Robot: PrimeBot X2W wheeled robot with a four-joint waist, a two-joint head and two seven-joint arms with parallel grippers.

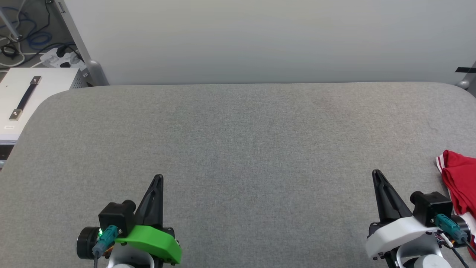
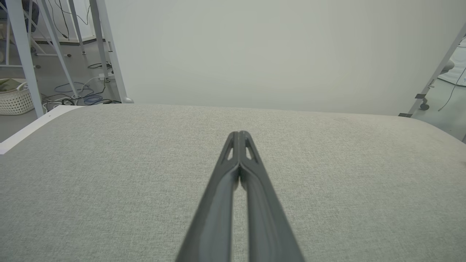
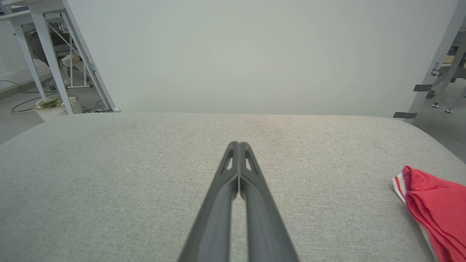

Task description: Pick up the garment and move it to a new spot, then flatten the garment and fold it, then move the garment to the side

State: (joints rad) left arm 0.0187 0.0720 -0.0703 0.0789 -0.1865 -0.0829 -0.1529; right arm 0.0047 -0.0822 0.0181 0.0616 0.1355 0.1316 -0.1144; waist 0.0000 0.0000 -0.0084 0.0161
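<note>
Left gripper (image 1: 158, 178): seen at the near edge, fingers pressed together, nothing held.
Right gripper (image 1: 377, 174): likewise closed and empty.
Garment (image 1: 460, 182): laid bunched on the grey table (image 1: 238, 141) at its right edge, just beside the right gripper on its outer side and untouched by it. Part of it is cut off by the picture's edge.
Progress: cannot be settled. The cloth is doubled over loosely at the side, so the work is judged either not begun or just ended.
Far end: a pale backdrop (image 1: 260, 37) is stood behind the table.
</note>
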